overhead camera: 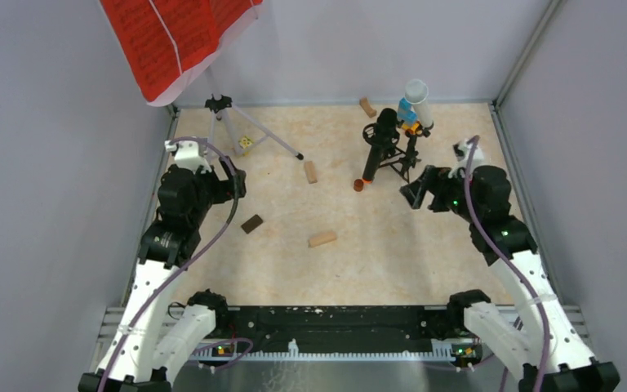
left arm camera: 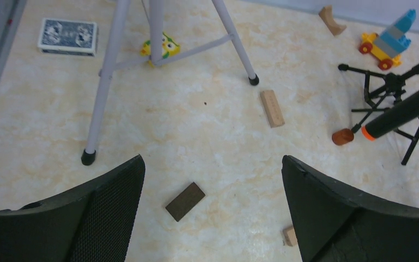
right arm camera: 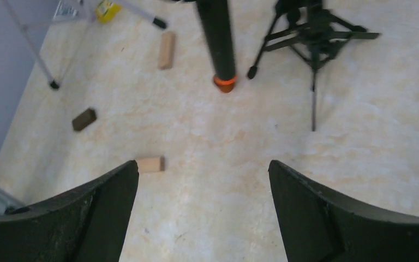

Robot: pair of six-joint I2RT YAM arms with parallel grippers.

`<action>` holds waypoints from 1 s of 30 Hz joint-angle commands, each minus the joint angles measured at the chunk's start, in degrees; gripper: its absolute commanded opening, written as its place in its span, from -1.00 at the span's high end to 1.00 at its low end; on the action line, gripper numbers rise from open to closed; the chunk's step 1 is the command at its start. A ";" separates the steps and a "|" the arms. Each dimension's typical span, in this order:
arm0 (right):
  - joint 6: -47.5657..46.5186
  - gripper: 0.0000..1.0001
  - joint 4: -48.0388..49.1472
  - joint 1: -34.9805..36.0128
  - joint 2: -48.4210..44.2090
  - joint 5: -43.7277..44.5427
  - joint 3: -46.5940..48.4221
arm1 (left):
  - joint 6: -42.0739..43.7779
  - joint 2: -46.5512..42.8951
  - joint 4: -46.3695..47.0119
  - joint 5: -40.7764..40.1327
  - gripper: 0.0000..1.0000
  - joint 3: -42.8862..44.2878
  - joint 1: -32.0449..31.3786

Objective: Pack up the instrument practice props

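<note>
Over table (left arm camera: 196, 109), my left gripper (left arm camera: 211, 164) spread wide, holding nothing; my right gripper (right arm camera: 203, 164) same, microphone (right arm camera: 217, 38) ahead.

Robot lab cell, grey walls (overhead camera: 57, 122), beige tabletop (overhead camera: 375, 269)

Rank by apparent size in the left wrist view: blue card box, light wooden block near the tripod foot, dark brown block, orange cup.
1. blue card box, largest.
2. dark brown block; it sits nearer the camera.
3. light wooden block.
4. orange cup, smallest.
</note>
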 commanded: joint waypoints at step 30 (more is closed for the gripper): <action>-28.16 -0.74 33.95 40.53 72.56 -6.20 58.99 | -2.85 -17.84 -10.49 -22.85 -0.95 -0.06 0.02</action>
